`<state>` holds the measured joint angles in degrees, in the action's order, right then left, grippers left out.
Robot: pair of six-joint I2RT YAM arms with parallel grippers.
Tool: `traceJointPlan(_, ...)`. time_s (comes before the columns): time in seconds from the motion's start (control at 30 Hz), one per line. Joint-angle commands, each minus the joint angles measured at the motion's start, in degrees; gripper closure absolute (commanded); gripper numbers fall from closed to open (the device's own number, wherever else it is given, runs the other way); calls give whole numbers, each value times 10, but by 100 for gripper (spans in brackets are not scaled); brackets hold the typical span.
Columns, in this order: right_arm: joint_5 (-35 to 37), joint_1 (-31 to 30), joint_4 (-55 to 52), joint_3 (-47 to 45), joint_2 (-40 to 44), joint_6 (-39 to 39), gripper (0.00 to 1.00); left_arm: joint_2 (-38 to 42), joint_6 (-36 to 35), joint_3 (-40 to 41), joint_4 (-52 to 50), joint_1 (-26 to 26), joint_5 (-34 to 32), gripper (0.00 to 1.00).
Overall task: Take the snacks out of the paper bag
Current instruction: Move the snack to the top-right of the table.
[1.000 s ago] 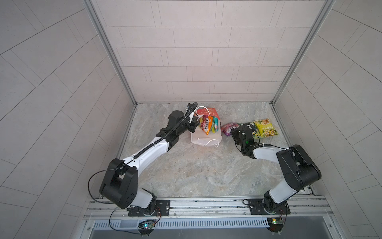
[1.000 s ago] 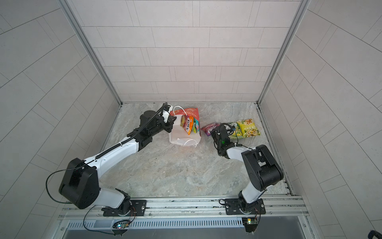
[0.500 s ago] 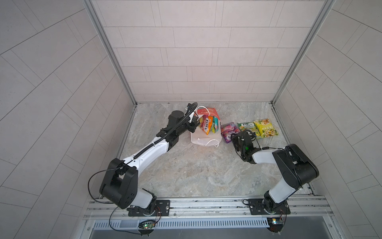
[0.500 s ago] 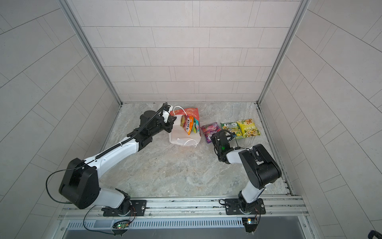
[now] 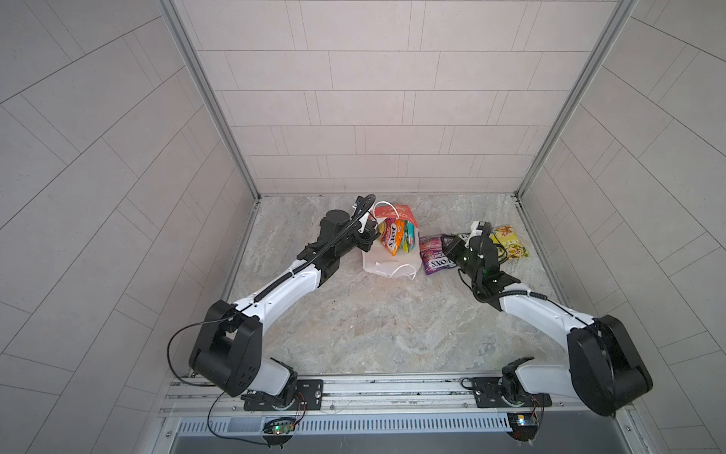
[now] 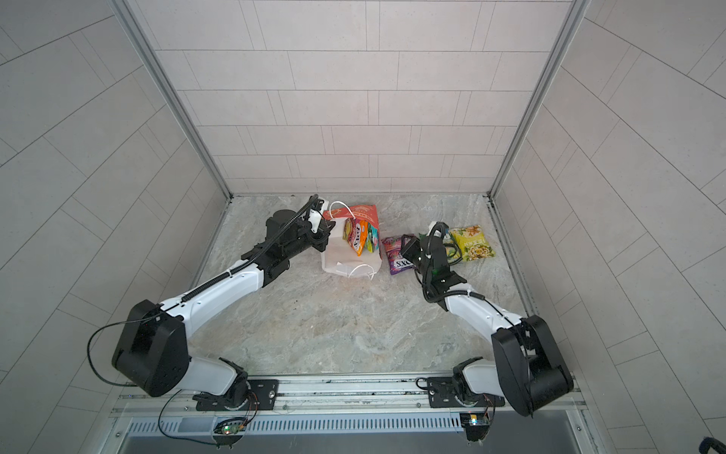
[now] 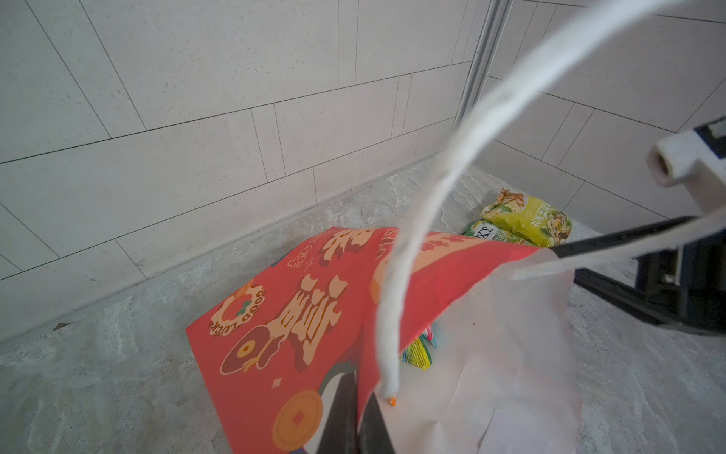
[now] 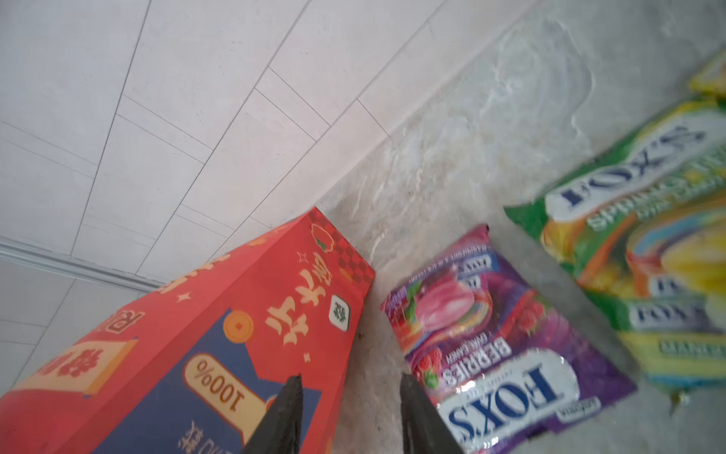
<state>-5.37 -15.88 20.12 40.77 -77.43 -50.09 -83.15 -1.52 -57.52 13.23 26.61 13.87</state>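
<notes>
The red paper bag (image 5: 383, 264) (image 6: 345, 259) (image 8: 196, 334) leans open at the back of the floor, white inside. My left gripper (image 5: 367, 232) (image 6: 324, 236) (image 7: 355, 416) is shut on the red wall (image 7: 294, 314) at its rim. Several snacks (image 5: 396, 236) (image 6: 359, 236) stand inside. A purple packet (image 5: 434, 259) (image 6: 396, 259) (image 8: 491, 342), a green one (image 8: 648, 243) and a yellow one (image 5: 508, 241) (image 6: 471, 243) (image 7: 526, 220) lie on the floor to its right. My right gripper (image 5: 448, 249) (image 6: 406, 247) (image 8: 349, 383) hangs open and empty between bag and purple packet.
A white cord handle (image 7: 412, 255) arcs across the left wrist view, and the other handle (image 5: 404, 271) hangs at the bag's near rim. The tiled back wall stands close behind the bag. Bare marbled floor (image 5: 373, 326) stretches toward the front rail.
My right gripper let go of the purple packet, which now lies flat, drew back, then swung toward the bag. The left arm and the bag have not moved.
</notes>
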Motion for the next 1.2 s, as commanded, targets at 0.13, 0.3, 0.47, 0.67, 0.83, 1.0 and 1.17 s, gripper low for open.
traceJointPlan(0.13,-89,-9,-275,164,-130,165,83,4,3,9,-5,-9,-11,100)
traceJointPlan(0.3,-104,-26,-359,237,-203,201,79,-1,2,10,-2,-9,-12,100)
traceJointPlan(0.47,-89,-42,-364,265,-250,194,84,-3,3,9,-3,-10,-10,100)
traceJointPlan(0.67,-58,-51,-359,294,-292,179,85,-1,2,11,-2,-11,-11,100)
traceJointPlan(0.83,-21,-56,-354,312,-318,160,83,-2,3,11,-3,-12,-12,100)
traceJointPlan(1.0,-1,-57,-354,326,-337,159,83,0,2,12,-3,-13,-14,100)
traceJointPlan(1.17,16,-54,-355,337,-351,166,83,-5,3,10,-1,-14,-11,100)
